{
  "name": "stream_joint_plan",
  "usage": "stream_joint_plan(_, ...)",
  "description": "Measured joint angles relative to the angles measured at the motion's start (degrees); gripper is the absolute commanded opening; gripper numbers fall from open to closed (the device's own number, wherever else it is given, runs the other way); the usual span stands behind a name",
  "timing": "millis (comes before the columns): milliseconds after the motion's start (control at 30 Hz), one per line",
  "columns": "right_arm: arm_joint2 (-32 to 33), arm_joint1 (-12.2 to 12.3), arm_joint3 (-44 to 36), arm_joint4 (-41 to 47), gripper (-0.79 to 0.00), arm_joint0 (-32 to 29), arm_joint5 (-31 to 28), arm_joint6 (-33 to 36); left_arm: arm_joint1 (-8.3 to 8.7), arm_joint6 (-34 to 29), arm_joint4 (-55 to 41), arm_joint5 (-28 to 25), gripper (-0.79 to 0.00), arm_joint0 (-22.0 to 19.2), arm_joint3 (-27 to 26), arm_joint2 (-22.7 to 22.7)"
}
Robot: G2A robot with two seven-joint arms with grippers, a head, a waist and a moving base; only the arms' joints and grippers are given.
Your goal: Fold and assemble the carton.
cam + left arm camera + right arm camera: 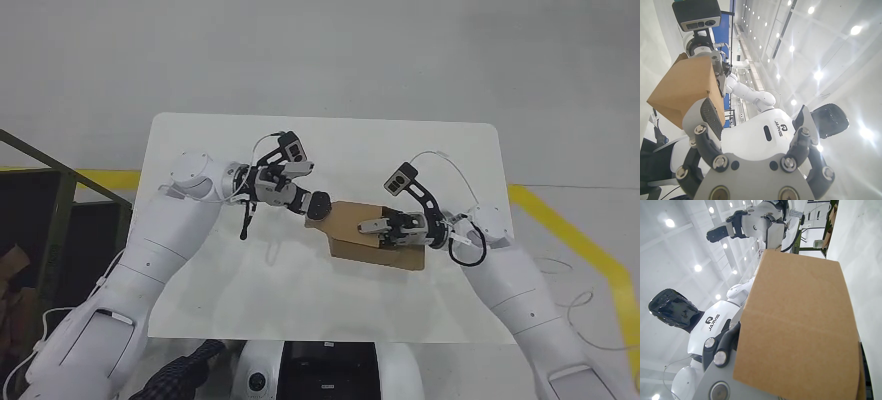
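Observation:
A brown carton is held above the middle of the white table, its panels folded into a box shape. My right gripper is shut on the carton's top wall near its right end; in the left wrist view the right gripper clamps the carton along one edge. My left gripper is open at the carton's left end, with one pad against the carton's corner. In the right wrist view the carton hides most of my own fingers, and the left gripper stands open beyond its far end.
A dark green rack with cardboard pieces stands off the table's left side. Yellow floor tape runs past the right side. Bare table surface lies in front of and behind the carton.

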Motion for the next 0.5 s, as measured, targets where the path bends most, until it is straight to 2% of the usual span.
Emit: stream_joint_plan(500,0.39,-0.50,0.65,0.14,-0.785,0.25,-0.18,0.10,-0.77,-0.29,-0.33,-0.40,0.000,-0.30,0.34,0.28)
